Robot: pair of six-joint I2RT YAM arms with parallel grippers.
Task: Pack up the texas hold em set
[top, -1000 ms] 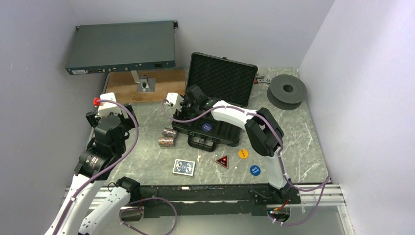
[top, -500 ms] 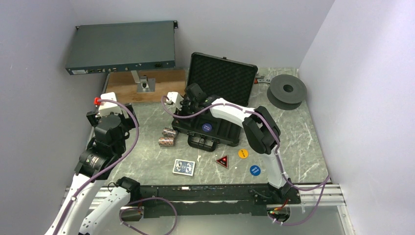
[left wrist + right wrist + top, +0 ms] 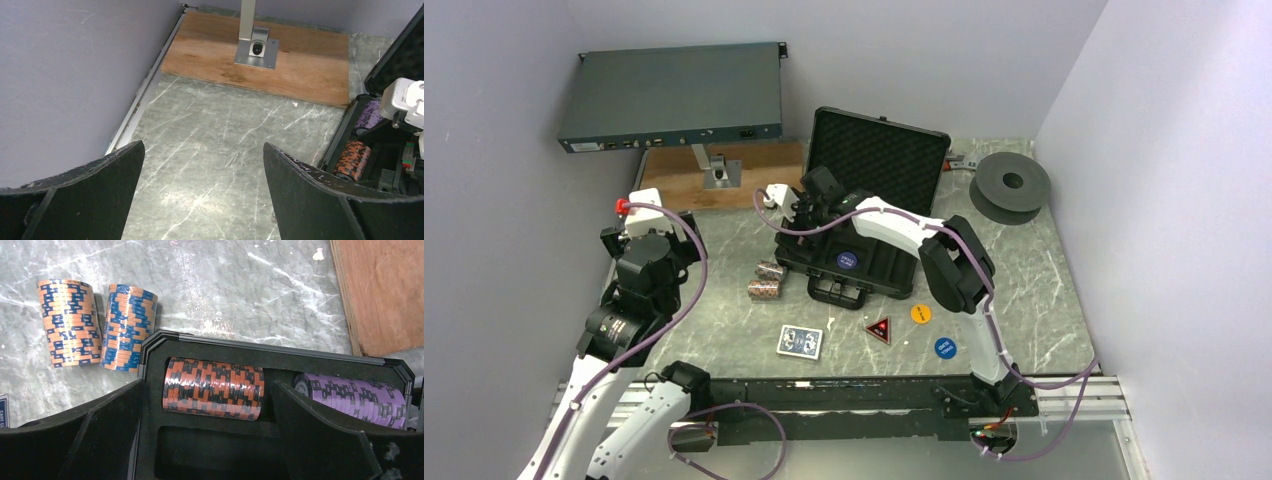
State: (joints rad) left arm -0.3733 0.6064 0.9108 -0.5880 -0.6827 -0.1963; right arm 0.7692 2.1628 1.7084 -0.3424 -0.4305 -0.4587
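- The right gripper [image 3: 212,435] hangs wide open, gripping nothing, its fingers on either side of an orange-and-black chip roll [image 3: 212,388].
- That roll lies in the case [image 3: 280,352], beside a purple roll [image 3: 352,400].
- Two orange-and-blue rolls [image 3: 67,322] lie on the table [image 3: 210,145] just outside.
- The left gripper [image 3: 200,195] is wide open and empty.

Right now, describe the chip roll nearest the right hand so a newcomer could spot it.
Find the open black hard plastic briefcase mid-table. In its foam slot lies an orange-and-black chip roll; its neighbour is purple, the table rolls orange-and-blue.
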